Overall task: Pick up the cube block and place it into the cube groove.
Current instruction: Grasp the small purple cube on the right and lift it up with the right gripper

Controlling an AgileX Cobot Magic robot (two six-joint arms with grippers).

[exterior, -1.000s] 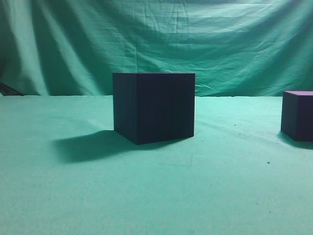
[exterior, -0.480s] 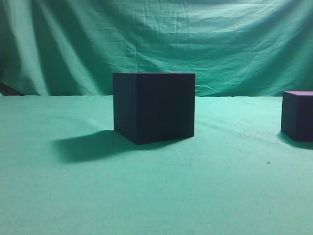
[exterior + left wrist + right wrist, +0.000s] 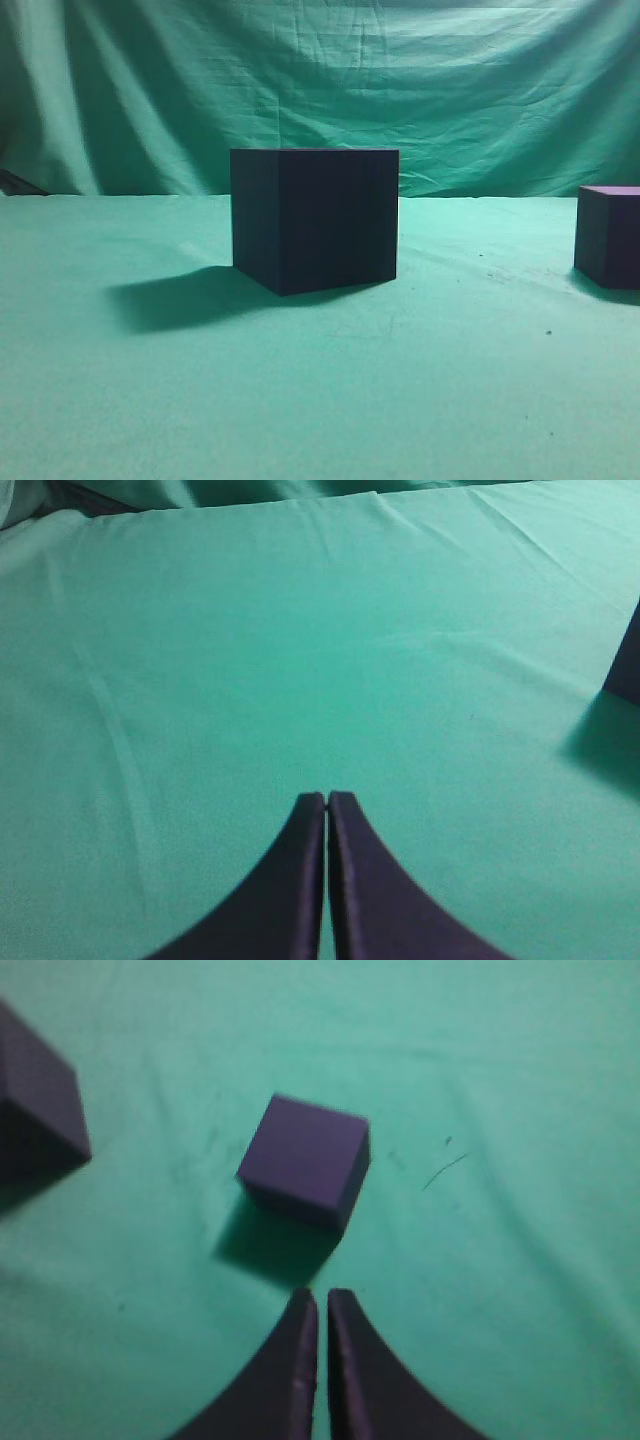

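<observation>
So we've got both arms hanging above the table here, neither one showing up in the side camera. Our left gripper points out over bare green cloth with its two dark fingers pressed together, nothing between them. Our right gripper is the same deal, fingers closed with just a hairline gap, tilted down and hovering near the small cube but not touching it (the cube sits just ahead of the fingertips, a bit left of centre, with its shadow falling toward the gripper).

From the side, the small cube is way off at the right edge of the picture, partly cut off, resting flat on the cloth. The big box stands in the middle of the table, well apart from the cube, turned so one corner faces us, throwing a long shadow to its left. We can't see its top from this height. In the right wrist camera a corner of the big box pokes in at upper left.

Everything sits on a wrinkled green sheet, and a green curtain hangs behind, full of creases
</observation>
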